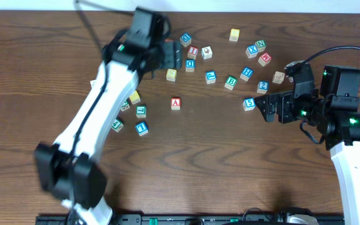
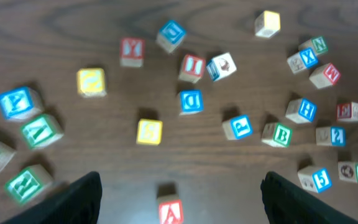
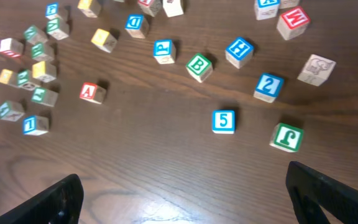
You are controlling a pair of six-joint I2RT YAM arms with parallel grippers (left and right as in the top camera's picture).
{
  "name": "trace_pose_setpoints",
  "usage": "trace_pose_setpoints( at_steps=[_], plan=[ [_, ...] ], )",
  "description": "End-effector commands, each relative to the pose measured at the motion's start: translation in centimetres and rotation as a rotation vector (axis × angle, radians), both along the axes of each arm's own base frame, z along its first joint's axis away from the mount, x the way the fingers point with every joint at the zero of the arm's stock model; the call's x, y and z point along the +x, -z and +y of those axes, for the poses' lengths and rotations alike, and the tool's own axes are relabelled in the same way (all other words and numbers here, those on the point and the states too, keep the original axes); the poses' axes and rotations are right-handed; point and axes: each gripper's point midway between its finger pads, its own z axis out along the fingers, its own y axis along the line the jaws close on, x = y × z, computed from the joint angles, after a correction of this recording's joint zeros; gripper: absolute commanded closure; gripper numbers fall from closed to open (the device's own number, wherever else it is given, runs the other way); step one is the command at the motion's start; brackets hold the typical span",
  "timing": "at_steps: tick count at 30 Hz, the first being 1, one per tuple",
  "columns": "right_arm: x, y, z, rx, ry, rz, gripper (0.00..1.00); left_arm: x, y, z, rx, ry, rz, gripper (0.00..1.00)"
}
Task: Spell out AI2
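Left gripper [image 1: 175, 56]: we caught it up at the far cluster of blocks, its two black fingers [image 2: 73, 200] spread wide at the bottom corners of its wrist view, with nothing between them. Open and empty!
Right gripper [image 1: 262, 106]: its jaws stood wide apart as well and held nothing. It hung high over the right side of the table, pointing left toward the blocks.
Red A cube [image 1: 175, 104]: a small wooden cube with a red frame and a red letter. We saw it alone on the dark wooden table [image 1: 217, 162], letter up, touched by neither gripper. In the left wrist view it peeked in at the bottom edge, between the fingers.
Red I cube [image 1: 193, 51]: a small wooden cube with a red I. It sat in the far cluster, just beside the left gripper's fingertips and not touched. A blue D cube [image 1: 190, 64] lay just beside it on the near side, and a pale picture cube [image 1: 207, 52] lay just to its right.
Blue 2 cube [image 1: 263, 86]: a small wooden cube with a blue frame and a blue digit. We found it near the right gripper, just beyond its fingertips, with a blue 5 cube [image 1: 249, 104] near it on the left.
Spelling: the three cubes lay apart from one another, and no row had been formed yet.
Other blocks: a blue 1 cube [image 1: 142, 128] lay to the near left of the red A cube. A red Y cube [image 2: 132, 51] showed in the left wrist view, left of the red I cube.
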Motion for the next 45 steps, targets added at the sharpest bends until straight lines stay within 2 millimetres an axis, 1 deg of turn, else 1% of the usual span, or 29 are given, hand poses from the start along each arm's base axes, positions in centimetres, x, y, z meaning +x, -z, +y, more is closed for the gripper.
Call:
trace_pose_setpoints(
  at_steps=[1, 4, 8, 11, 16, 19, 23, 29, 30, 38, 40, 45],
  plan=[
    [0.0, -1.1, 0.5, 0.026, -0.028, -0.023, 0.01, 2.2, -0.5, -2.0, 0.035, 0.085, -0.022, 0.19],
    [0.0, -1.0, 0.5, 0.026, -0.029, -0.022, 0.01, 3.2, 1.6, -2.8, 0.086, 0.144, 0.002, 0.19],
    [0.0, -1.0, 0.5, 0.028, -0.029, -0.022, 0.01, 3.8, 5.1, -3.2, 0.14, 0.206, 0.04, 0.19],
    [0.0, -1.1, 0.6, 0.031, -0.031, -0.021, 0.01, 4.4, 7.3, -3.6, 0.152, 0.223, 0.054, 0.2],
    [-0.2, -0.9, 0.6, 0.03, -0.031, -0.013, 0.01, 5.4, 10.0, -5.6, 0.166, 0.269, 0.031, 0.2],
    [-0.2, -0.9, 0.6, 0.03, -0.031, -0.01, 0.01, 6.1, 11.1, -6.0, 0.2, 0.256, 0.01, 0.2],
    [-0.5, -0.7, 0.6, 0.031, -0.031, 0.003, 0.01, 6.9, 13.0, -6.1, 0.222, 0.244, 0.007, 0.19],
    [-0.7, -0.5, 0.6, 0.032, -0.03, 0.016, 0.01, 8.4, 14.7, -6.0, 0.247, 0.218, -0.026, 0.21],
    [-0.7, -0.5, 0.6, 0.031, -0.03, 0.016, 0.01, 8.6, 15.0, -6.0, 0.247, 0.216, -0.032, 0.24],
    [-0.7, -0.5, 0.6, 0.032, -0.03, 0.016, 0.01, 10.3, 15.9, -6.6, 0.23, 0.186, -0.084, 0.26],
    [-0.7, -0.5, 0.6, 0.032, -0.03, 0.017, 0.01, 10.6, 16.2, -6.7, 0.226, 0.184, -0.094, 0.26],
    [-0.7, -0.5, 0.6, 0.032, -0.03, 0.017, 0.01, 10.9, 17.7, -6.9, 0.215, 0.169, -0.09, 0.26]
  ],
)
